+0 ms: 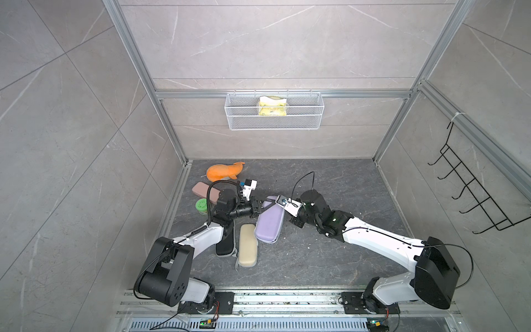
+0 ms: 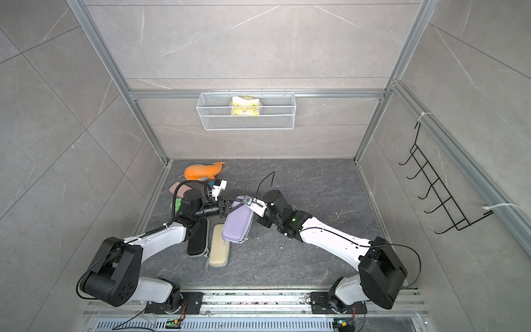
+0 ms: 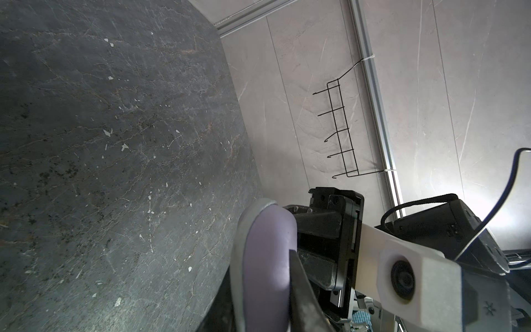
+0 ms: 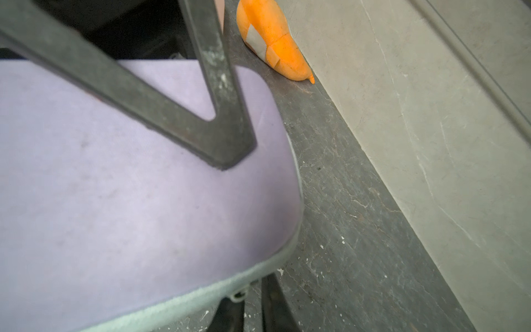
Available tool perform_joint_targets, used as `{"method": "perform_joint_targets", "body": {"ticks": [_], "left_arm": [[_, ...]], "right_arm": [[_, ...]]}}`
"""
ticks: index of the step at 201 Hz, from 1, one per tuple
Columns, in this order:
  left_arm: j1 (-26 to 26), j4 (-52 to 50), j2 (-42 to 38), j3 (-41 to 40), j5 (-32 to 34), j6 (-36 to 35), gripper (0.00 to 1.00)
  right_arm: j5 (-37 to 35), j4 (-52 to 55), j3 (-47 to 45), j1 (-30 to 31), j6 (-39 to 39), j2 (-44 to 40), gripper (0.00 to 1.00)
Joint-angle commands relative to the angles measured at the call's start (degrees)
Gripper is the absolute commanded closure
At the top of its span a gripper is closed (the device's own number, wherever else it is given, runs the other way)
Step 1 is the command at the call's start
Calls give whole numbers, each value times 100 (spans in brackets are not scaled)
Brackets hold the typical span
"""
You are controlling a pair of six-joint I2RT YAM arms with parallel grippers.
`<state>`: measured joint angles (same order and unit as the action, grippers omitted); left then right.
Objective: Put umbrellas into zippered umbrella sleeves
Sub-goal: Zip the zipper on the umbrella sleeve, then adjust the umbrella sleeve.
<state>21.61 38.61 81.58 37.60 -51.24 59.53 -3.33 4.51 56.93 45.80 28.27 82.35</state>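
As it lies, the lavender sleeve [image 1: 269, 227] runs front-to-back.

No word, number or brand can be read in any view. The yellow packet [image 1: 273, 106] in the white wire basket [image 1: 313, 115] carries darker print, too small to make out in both top views. The green round lid [image 1: 202, 204] shows a pale pattern, not legible. In the left wrist view, the grey camera mount [image 3: 431, 276] bears 1 small asterisk-like mark. The lavender sleeve [image 4: 129, 186] shows plain fabric.
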Motion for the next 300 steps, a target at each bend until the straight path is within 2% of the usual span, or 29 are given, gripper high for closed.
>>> {"method": "perform_joint_targets", "body": {"ticks": [1,36,53,105,123,130,146,158,173,196,209,226,260,300], "left_arm": [[116,-85,-132,338,-542,-284,100],[96,-582,-238,531,-448,-669,100],[48,-577,-258,563,-252,-766,100],[-118,111,-98,474,305,-557,100],[-139,556,18,393,494,-366,100],[-139,742,85,367,517,-279,100],[-139,1081,220,319,542,-137,100],[-148,1276,278,301,553,-139,100],[-173,1473,332,305,637,-121,100],[-184,1808,490,454,721,87,100],[-183,2071,605,522,789,314,100],[-158,2329,721,522,897,559,100],[37,2844,846,459,1161,998,100],[276,2873,718,458,1423,1108,98]], "right_arm": [[123,-295,267,146,161,71,91],[-17,-306,52,226,189,-128,99],[13,-183,-138,339,287,-291,100],[-125,155,-953,1136,457,-853,100],[-243,226,-1030,1265,57,-891,100],[-320,171,-1033,1259,-305,-921,92],[-143,388,-965,1149,-963,-1055,81],[251,459,-990,908,-1635,-1230,63],[1020,453,-1122,347,-2537,-1524,57],[2181,-12,-1451,-527,-3916,-1887,38],[2613,-475,-1595,-805,-4653,-1985,29],[3092,-997,-1574,-953,-5366,-1872,12],[3497,-2259,-1562,-1105,-6706,-1222,9],[3932,-3018,-1409,-1121,-7403,-380,12]]}}
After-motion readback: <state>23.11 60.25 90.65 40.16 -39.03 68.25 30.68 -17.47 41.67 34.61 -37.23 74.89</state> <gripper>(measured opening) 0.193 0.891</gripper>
